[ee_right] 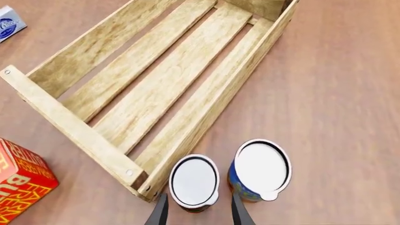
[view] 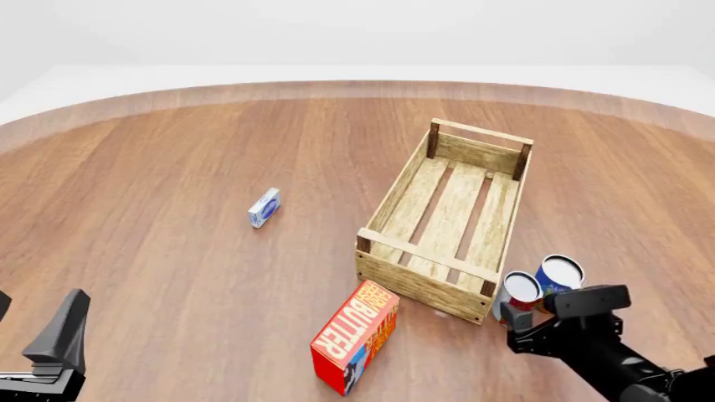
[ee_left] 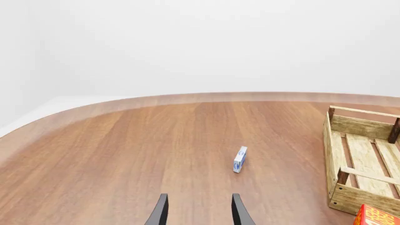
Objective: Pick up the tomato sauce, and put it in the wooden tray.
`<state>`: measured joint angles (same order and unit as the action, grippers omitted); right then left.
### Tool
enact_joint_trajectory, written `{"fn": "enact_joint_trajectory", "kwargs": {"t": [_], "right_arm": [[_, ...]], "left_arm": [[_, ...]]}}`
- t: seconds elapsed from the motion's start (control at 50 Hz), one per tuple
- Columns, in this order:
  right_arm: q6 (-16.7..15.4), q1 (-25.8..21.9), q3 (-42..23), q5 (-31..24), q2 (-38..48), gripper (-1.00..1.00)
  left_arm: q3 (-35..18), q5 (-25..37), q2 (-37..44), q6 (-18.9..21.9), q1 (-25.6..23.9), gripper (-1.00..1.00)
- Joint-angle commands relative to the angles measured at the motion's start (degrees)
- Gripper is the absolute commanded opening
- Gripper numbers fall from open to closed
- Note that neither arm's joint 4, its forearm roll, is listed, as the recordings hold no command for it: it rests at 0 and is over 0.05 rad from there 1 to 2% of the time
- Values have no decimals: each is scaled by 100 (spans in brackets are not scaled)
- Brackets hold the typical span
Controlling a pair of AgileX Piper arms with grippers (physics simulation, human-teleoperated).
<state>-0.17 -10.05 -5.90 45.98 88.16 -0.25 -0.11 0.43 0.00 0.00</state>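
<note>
The counter is round-edged brown wood, carrying everything in view. The tray, the biggest thing on it, lies right of centre in the front view, its long side running away and slightly rightward, with the raised rail at the far end; in the right wrist view its slats are bare. Near its front-left corner lies the butter box, red and orange, on its side and tilted, a little apart from the tray. Just beside the tray's front-right corner stand two cans upright, side by side: the sauce, nearer the corner and almost against it, and the blue can to its right, the two close enough that I cannot tell whether they touch. A small blue-and-white carton stands on edge well to the left of the tray.

The right gripper hangs right above the sauce, fingers spread to either side of the can's lid, released and holding nothing. The left gripper sits low at the near-left of the counter, well away from everything, its fingers parted and bare, pointing toward the carton
</note>
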Motion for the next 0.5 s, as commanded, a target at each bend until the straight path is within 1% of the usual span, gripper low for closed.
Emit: {"fn": "enact_joint_trajectory", "kwargs": {"t": [0.02, 0.24, 0.34, 0.5], "right_arm": [[22, 5, 25, 273, 325, 100], [17, -4, -3, 339, 462, 100], [-12, -26, -108, 144, 356, 100], [-49, -45, -199, 31, 323, 100]], "left_arm": [[0, 0, 0, 0, 0, 100], [0, 0, 0, 0, 0, 100], [0, 0, 0, 0, 0, 100], [0, 0, 0, 0, 0, 100]]}}
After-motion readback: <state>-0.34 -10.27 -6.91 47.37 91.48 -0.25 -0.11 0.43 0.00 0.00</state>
